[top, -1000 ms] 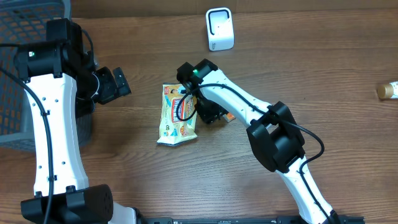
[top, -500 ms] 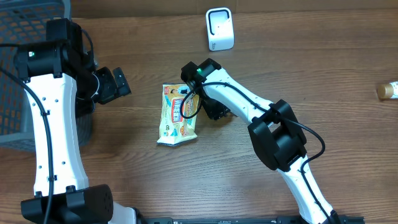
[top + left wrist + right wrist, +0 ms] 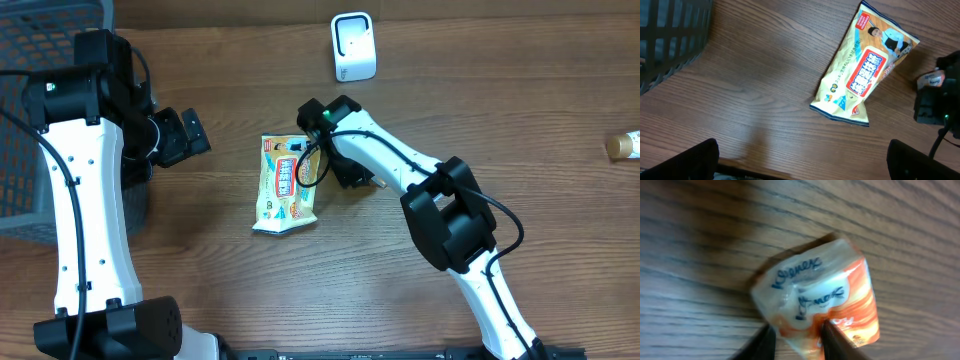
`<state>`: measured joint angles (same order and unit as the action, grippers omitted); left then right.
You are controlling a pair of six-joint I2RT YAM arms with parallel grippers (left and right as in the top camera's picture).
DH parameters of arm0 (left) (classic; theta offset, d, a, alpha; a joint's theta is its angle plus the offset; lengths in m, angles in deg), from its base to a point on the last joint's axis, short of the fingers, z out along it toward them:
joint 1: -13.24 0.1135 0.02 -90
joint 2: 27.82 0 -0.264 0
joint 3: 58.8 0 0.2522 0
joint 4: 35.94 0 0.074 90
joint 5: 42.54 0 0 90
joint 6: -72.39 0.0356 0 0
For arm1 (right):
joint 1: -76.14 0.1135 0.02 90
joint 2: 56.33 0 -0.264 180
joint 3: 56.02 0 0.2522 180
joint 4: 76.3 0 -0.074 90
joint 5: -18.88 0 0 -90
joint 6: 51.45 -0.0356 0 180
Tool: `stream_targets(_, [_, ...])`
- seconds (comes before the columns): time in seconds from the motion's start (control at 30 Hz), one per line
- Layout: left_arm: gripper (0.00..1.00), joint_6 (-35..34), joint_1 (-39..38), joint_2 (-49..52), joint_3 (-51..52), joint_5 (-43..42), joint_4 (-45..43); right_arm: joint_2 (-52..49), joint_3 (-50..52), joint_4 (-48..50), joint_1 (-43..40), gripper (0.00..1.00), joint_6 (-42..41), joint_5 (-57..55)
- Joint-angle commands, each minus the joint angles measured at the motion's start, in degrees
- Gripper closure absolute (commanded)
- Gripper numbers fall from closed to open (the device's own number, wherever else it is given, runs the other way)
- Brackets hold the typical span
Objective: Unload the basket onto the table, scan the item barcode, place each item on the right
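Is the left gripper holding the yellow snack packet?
No, the snack packet lies flat on the table, apart from the open left gripper.

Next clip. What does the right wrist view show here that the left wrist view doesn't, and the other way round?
Only the right wrist view: a close view of the small orange and white plastic-wrapped Kleenex tissue pack, its lower end pinched by the right tool. Only the left wrist view: the yellow printed snack bag lying flat, a dark mesh basket at upper left, and black parts of the right arm at the right edge. Both: the brown wooden table and the tissue pack.
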<state>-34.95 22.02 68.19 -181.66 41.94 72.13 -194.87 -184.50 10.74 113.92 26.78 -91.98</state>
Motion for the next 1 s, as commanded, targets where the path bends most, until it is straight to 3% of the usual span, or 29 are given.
stream_targets(0.0, [0.00, 1.1, 0.6, -0.1, 0.0, 0.0, -0.1, 0.2, 0.4, -0.4, -1.5, 0.96, -0.3, 1.7])
stream_targets(0.13, [0.00, 1.1, 0.6, -0.1, 0.0, 0.0, -0.1, 0.2, -3.6, -3.9, -1.6, 0.96, -0.4, 2.6])
stream_targets(0.3, [0.00, 1.1, 0.6, -0.1, 0.0, 0.0, -0.1, 0.3, -14.6, -9.6, -2.2, 0.96, 2.9, 18.2])
stream_targets(0.43, [0.00, 1.1, 0.6, -0.1, 0.0, 0.0, -0.1, 0.3, -18.6, -9.7, -4.0, 0.96, 9.8, 35.7])
stream_targets(0.57, [0.00, 1.1, 0.6, -0.1, 0.0, 0.0, -0.1, 0.2, -17.1, -9.6, -8.1, 0.96, 21.3, 65.8])
stream_targets(0.73, [0.00, 1.1, 0.6, -0.1, 0.0, 0.0, -0.1, 0.2, -9.1, -6.0, -10.7, 0.96, 20.6, 72.7])
stream_targets(0.97, [0.00, 1.1, 0.6, -0.1, 0.0, 0.0, -0.1, 0.2, 3.9, 5.5, -14.1, 0.96, 13.2, 72.1])
